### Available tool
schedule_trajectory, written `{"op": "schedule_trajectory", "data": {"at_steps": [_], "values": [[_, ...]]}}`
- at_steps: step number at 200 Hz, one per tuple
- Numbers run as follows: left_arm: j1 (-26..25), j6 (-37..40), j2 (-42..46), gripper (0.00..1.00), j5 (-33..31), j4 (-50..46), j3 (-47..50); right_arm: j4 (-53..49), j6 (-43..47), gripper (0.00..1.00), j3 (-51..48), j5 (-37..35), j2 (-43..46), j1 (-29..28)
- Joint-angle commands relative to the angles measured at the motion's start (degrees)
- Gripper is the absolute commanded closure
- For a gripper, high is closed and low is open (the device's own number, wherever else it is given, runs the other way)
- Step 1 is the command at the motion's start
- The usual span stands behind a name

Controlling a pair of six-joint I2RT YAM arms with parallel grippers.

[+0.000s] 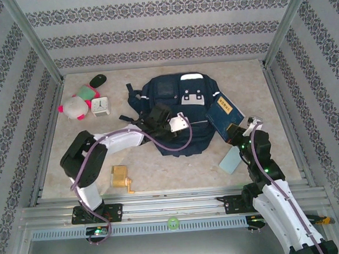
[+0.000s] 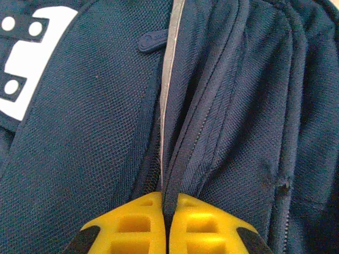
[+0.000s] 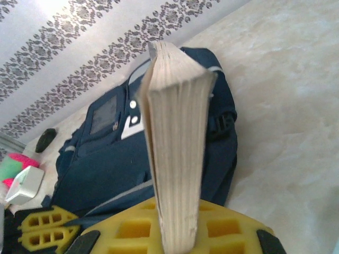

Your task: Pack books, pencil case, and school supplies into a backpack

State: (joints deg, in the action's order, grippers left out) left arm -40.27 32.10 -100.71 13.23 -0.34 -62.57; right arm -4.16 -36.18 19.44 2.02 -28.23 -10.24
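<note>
The dark navy backpack [image 1: 177, 112] lies flat in the middle of the table. My left gripper [image 1: 163, 120] rests on its front and is shut on a fold of navy fabric beside the zip [image 2: 170, 174]. The backpack [image 2: 95, 132] fills that view. My right gripper [image 1: 239, 135] holds the navy booklet [image 1: 223, 115] with gold lettering at the backpack's right edge; its cream page edges [image 3: 177, 159] stand between the yellow fingers [image 3: 132, 227]. The pale blue pencil case [image 1: 229, 159] lies just below that gripper. The yellow-orange sharpener [image 1: 122, 179] sits at the front left.
A pink-and-white plush toy [image 1: 75, 107], a white square clock [image 1: 100, 105] and a black oval object [image 1: 98, 80] sit at the back left. Metal frame rails [image 1: 163, 205] run along the table's near edge.
</note>
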Motion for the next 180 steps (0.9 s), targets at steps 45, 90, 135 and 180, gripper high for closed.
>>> {"op": "schedule_trajectory", "data": {"at_steps": [45, 90, 135, 180], "values": [[-1.82, -16.49, 10.66, 1.0, -6.15, -1.89, 7.51, 1.64, -4.85, 1.0, 6.42, 6.99, 0.43, 0.44], [-1.81, -20.41, 14.12, 1.0, -5.65, -4.92, 2.92, -6.02, -10.45, 1.0, 11.82, 6.5, 3.6, 0.4], [-1.35, -20.66, 14.43, 1.0, -7.82, -9.12, -6.45, -18.11, -14.58, 1.0, 21.81, -0.71, 8.26, 0.4], [0.47, -23.25, 12.93, 1.0, -11.33, -12.02, -15.31, -27.88, -17.66, 1.0, 24.6, -1.78, 12.64, 0.33]]}}
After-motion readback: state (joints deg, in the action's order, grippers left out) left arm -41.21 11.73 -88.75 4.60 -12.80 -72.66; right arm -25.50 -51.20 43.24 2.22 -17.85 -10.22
